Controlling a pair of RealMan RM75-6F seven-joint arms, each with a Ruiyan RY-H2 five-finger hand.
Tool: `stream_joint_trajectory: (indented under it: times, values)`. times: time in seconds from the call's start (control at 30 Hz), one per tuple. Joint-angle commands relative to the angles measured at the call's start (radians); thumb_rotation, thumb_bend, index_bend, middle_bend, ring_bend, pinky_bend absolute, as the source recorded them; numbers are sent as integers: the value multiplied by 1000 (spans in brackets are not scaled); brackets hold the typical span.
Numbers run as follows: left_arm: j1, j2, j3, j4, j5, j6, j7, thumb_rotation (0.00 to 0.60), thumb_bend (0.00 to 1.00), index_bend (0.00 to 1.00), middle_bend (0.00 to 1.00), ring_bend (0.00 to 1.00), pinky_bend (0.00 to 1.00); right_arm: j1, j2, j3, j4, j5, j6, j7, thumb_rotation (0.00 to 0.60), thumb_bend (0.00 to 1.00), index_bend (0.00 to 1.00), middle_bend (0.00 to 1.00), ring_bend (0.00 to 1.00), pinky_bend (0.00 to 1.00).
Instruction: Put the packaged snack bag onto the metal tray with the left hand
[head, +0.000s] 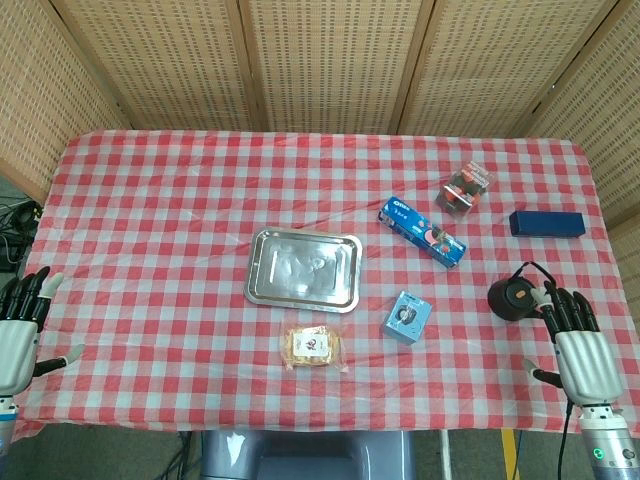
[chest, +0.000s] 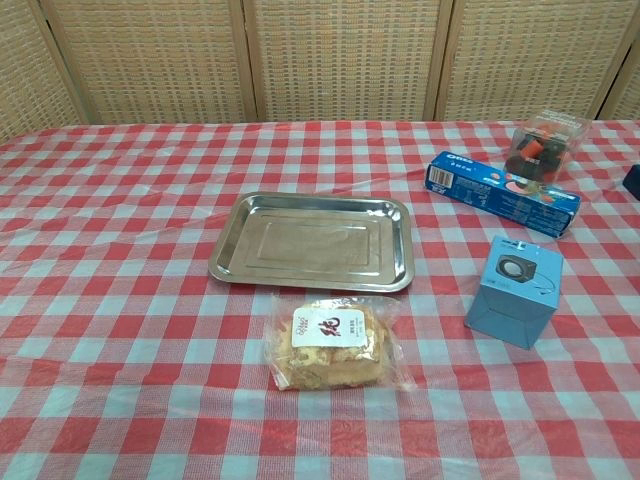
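Observation:
The snack bag (head: 314, 347) (chest: 335, 342) is a clear packet of golden pastry with a white label. It lies flat on the checked cloth just in front of the metal tray (head: 303, 269) (chest: 315, 241), which holds nothing. My left hand (head: 20, 325) hovers at the table's left edge, fingers spread and holding nothing, far from the bag. My right hand (head: 578, 350) is at the right front edge, fingers spread and holding nothing. Neither hand shows in the chest view.
A light blue box (head: 406, 318) (chest: 515, 291) stands right of the bag. A long blue cookie box (head: 421, 231) (chest: 503, 193), a clear pack of red items (head: 465, 187) (chest: 541, 148), a dark blue box (head: 546, 223) and a black round object (head: 514, 297) lie to the right.

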Motion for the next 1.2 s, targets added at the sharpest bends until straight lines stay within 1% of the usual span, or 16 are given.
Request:
stream_joint_trajectory:
  times: [0.03, 0.3, 0.6, 0.8, 0.83, 0.87, 0.9, 0.93, 0.97, 1.0, 1.03, 1.07, 1.1, 1.13, 1.17, 1.2]
  values:
    - [-1, 0, 0, 0, 1, 0, 0, 600, 0, 0, 0, 0, 0, -1, 0, 0, 1, -2, 4, 0, 600, 0, 0, 0, 0, 0]
    - [-2, -1, 2, -5, 8, 0, 5, 600, 0, 0, 0, 0, 0, -5, 6, 3, -2, -2, 11, 22, 600, 0, 0, 0, 0, 0]
    - [-7, 2, 3, -4, 1, -15, 6, 600, 0, 0, 0, 0, 0, -7, -2, 8, 8, -12, 30, 20, 600, 0, 0, 0, 0, 0]
    - [-4, 4, 7, -9, 13, -7, 5, 600, 0, 0, 0, 0, 0, -11, -3, 10, 18, -12, 37, 23, 600, 0, 2, 0, 0, 0]
    - [-4, 3, 7, -9, 14, -6, 7, 600, 0, 0, 0, 0, 0, -11, -4, 10, 19, -12, 38, 23, 600, 0, 25, 0, 0, 0]
    - [-4, 3, 8, -9, 16, -4, 9, 600, 0, 0, 0, 0, 0, -12, -5, 11, 20, -12, 41, 22, 600, 1, 97, 16, 2, 11]
    - [-3, 2, 8, -9, 17, -3, 10, 600, 10, 0, 0, 0, 0, -12, -7, 12, 21, -15, 45, 20, 600, 8, 188, 75, 33, 55]
    - [-3, 1, 8, -9, 19, 0, 10, 600, 74, 47, 1, 10, 49, -13, -11, 16, 25, -19, 55, 18, 600, 41, 382, 241, 158, 193]
    - [-2, -1, 6, -9, 21, 5, 10, 600, 199, 185, 68, 92, 180, -15, -20, 23, 31, -24, 74, 15, 600, 93, 584, 456, 334, 385]
    - [-1, -4, 2, -8, 21, 13, 10, 600, 315, 332, 162, 188, 301, -17, -30, 34, 38, -29, 98, 11, 600, 128, 689, 587, 454, 506]
    - [2, -13, -7, -6, 21, 31, 12, 600, 474, 559, 323, 353, 496, -20, -51, 49, 55, -40, 135, 5, 600, 166, 783, 703, 574, 628]
    - [11, -60, -46, 16, 28, 109, 8, 600, 577, 729, 479, 500, 632, -23, -84, 62, 85, -64, 185, 4, 600, 179, 811, 734, 610, 667]
    - [16, -89, -55, 37, 32, 136, 7, 600, 612, 787, 534, 551, 675, -24, -100, 63, 105, -76, 200, 5, 600, 179, 816, 736, 613, 672]
    - [17, -106, -55, 56, 41, 149, 9, 600, 623, 806, 557, 577, 697, -23, -110, 64, 121, -87, 212, 7, 600, 179, 807, 720, 604, 669]
    - [17, -112, -49, 67, 46, 147, 10, 600, 616, 792, 548, 573, 691, -24, -118, 65, 131, -90, 219, 11, 600, 174, 740, 643, 536, 623]
    - [16, -113, -45, 72, 50, 142, 9, 600, 587, 746, 509, 539, 659, -23, -119, 60, 137, -92, 213, 15, 600, 168, 657, 549, 451, 550]
